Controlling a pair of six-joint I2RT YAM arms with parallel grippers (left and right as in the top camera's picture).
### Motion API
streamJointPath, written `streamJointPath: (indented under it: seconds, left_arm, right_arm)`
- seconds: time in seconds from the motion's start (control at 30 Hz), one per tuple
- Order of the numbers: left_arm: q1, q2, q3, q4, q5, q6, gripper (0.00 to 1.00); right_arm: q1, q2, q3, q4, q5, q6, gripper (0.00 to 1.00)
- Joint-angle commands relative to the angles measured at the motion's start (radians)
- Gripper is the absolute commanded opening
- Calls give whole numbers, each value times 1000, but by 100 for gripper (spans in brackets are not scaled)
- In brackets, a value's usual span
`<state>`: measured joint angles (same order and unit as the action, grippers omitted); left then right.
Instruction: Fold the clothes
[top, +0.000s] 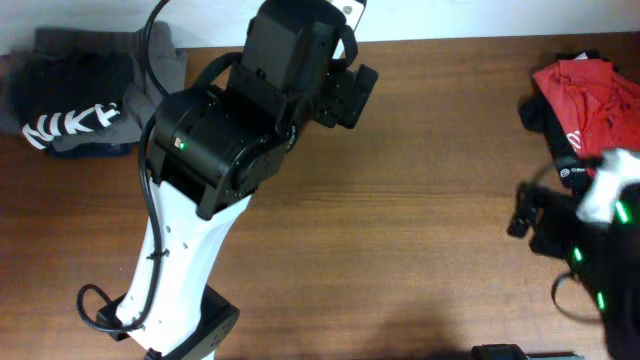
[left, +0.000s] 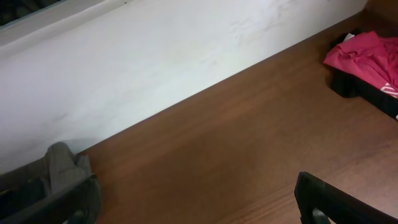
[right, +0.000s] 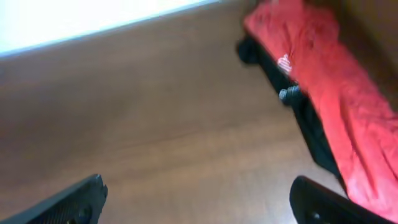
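The black T-shirt is lying crumpled at the far left corner of the table. Its soft dark cloth is bunching into a rounded heap, with bold white block letters curving across the front. A grey garment is sitting rumpled beneath and behind it, its matte knit spilling toward the white wall. At the opposite far right corner, the red T-shirt is draping in loose wrinkled folds over something flat and black, with a small white print showing on the fabric. The tabletop between them is showing smooth brown wood grain with a dull sheen.

The left gripper is hanging over the wood toward the back edge. Its two black, hard-edged fingers are standing spread wide with only tabletop between them. The left arm, a glossy white shell topped by boxy black housings, is carrying a thin black cable along its side. The right gripper is hovering near the red T-shirt, its blunt black fingers likewise splayed apart and gripping nothing.
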<state>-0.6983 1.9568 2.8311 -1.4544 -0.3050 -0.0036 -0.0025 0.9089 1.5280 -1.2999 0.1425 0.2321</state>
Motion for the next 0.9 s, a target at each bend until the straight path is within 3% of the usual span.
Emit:
streamJointPath:
  seconds: [0.0, 0.17, 0.3, 0.47, 0.63, 0.87]
  left_arm:
    - [5, -2, 1, -1, -17, -3, 99]
    - [5, -2, 1, -1, -16, -3, 99]
    - [5, -2, 1, -1, -16, -3, 99]
    - [5, -2, 1, -1, -16, -3, 99]
    - [5, -2, 1, -1, -17, -3, 99]
    - [5, -2, 1, -1, -17, -3, 99]
  right_arm:
    - [-37, -163, -176, 112, 23, 9, 99]
    - [-81, -397, -554, 377, 11, 8, 99]
    - [-81, -566, -852, 650, -60, -93, 99]
    - [-81, -763, -1242, 1073, -200, -124, 99]
    - [-48, -851, -1407, 1241, -236, -124, 99]
    - [-12, -906, -1479, 1263, -225, -125, 99]
